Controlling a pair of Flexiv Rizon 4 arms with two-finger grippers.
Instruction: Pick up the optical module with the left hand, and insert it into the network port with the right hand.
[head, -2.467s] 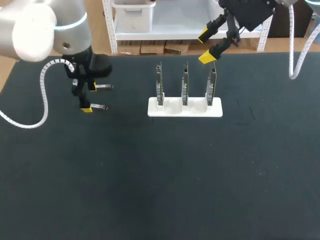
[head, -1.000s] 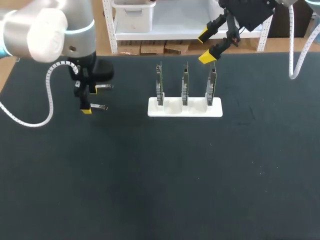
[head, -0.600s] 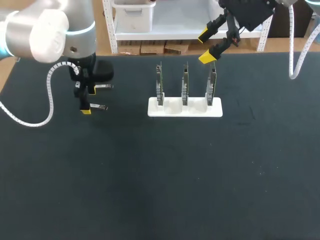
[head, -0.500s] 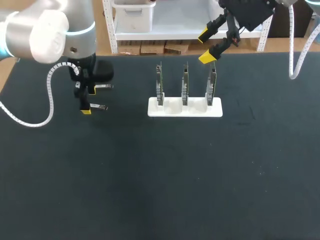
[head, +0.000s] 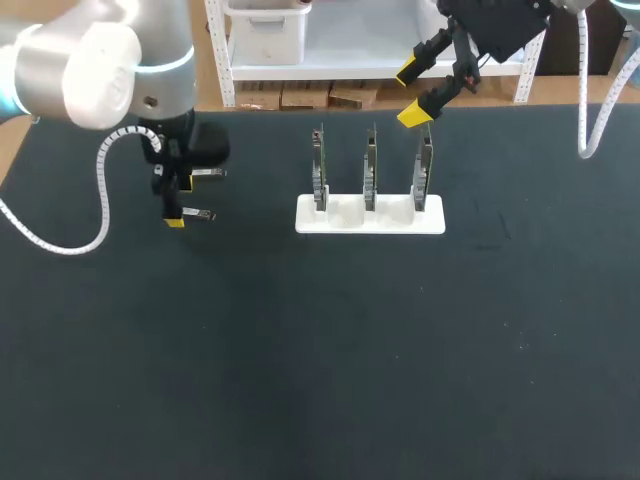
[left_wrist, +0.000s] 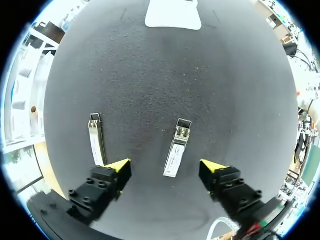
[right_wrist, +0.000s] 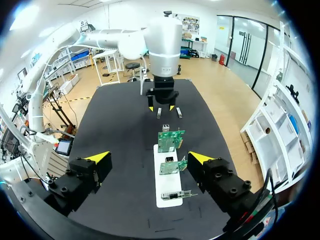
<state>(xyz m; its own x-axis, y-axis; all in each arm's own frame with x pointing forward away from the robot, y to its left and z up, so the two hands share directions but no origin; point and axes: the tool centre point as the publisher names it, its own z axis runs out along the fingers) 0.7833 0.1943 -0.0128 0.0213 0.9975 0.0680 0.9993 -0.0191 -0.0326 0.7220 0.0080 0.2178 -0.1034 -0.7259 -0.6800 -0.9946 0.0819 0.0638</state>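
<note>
Two silver optical modules lie on the black table at the left. One module (head: 200, 215) (left_wrist: 177, 147) lies between the fingers of my left gripper (head: 180, 203) (left_wrist: 165, 170), which points down over it, open, with gaps on both sides. The other module (head: 207, 173) (left_wrist: 96, 145) lies just outside one finger. Three network cards (head: 370, 170) stand upright in a white stand (head: 340, 218) (right_wrist: 162, 200) at mid-table. My right gripper (head: 412, 94) (right_wrist: 149, 159) hangs open and empty, high above the stand's far right end.
The black mat (head: 320, 350) covers the whole table. The stand with its cards is the only upright obstacle. In the right wrist view my left arm (right_wrist: 162, 60) stands beyond the stand, over the two modules.
My left arm has shifted slightly to the right over the modules, and its fingers look a touch closer together. The modules, the stand and the right arm have not moved.
</note>
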